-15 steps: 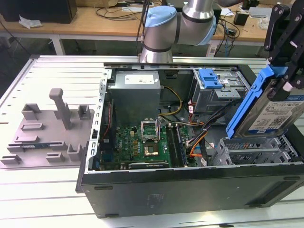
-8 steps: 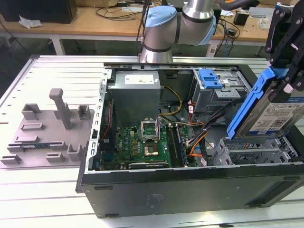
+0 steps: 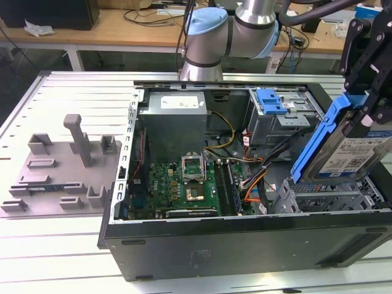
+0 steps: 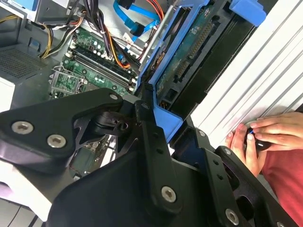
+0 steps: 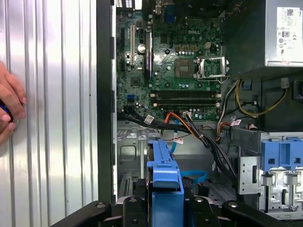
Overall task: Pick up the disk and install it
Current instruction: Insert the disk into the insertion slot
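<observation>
My gripper (image 3: 366, 109) is shut on the disk (image 3: 358, 150), a silver drive with a white-and-blue label in a blue plastic bracket. It hangs tilted at the exterior view's right, its lower end just over the metal drive cage (image 3: 324, 197) inside the open computer case. Both wrist views show the disk edge-on between the black fingers (image 4: 146, 135): its green circuit side (image 4: 189, 52) in the second, the blue bracket (image 5: 164, 172) in the first. In the first wrist view the gripper (image 5: 164, 204) clamps the bracket's end.
The open case (image 3: 245, 251) holds a motherboard (image 3: 184, 184), a power supply (image 3: 174, 119), cable bundles (image 3: 263, 165) and a bay with blue latches (image 3: 272, 101). A grey fixture (image 3: 67, 165) lies on the slatted table. A person's hand (image 4: 265, 137) rests on the table beside the case.
</observation>
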Controlling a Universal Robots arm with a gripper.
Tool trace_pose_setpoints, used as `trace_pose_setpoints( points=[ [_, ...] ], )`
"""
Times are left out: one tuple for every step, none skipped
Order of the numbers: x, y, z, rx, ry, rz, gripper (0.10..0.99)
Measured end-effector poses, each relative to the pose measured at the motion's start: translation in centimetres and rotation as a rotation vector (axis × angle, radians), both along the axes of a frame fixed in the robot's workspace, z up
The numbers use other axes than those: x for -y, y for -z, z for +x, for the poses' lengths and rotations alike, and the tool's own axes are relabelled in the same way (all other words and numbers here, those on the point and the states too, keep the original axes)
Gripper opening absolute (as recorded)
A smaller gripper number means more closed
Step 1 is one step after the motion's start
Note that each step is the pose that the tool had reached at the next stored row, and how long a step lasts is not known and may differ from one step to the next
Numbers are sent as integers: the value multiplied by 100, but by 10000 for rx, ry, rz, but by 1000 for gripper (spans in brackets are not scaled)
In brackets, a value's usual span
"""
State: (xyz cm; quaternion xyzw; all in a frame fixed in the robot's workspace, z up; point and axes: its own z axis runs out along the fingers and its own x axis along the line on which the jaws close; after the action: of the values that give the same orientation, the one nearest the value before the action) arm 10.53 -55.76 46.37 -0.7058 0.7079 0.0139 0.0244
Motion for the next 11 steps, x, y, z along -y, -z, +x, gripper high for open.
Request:
trace_pose_setpoints(
  points=[
    [0, 8, 1, 0, 0, 1, 365],
    [0, 15, 2, 0, 0, 1, 365],
    [0, 24, 4, -1, -1, 2, 365],
    [0, 30, 6, -2, -1, 1, 365],
    [0, 40, 9, -4, 0, 0, 365],
    [-1, 46, 11, -5, -1, 1, 365],
    [-1, 52, 12, -6, 0, 1, 365],
    [-2, 66, 16, -9, 0, 1, 365],
    [-3, 78, 19, -12, 0, 1, 365],
    [-4, 90, 23, -15, 0, 1, 365],
    [-4, 98, 25, -17, 0, 1, 365]
  ],
)
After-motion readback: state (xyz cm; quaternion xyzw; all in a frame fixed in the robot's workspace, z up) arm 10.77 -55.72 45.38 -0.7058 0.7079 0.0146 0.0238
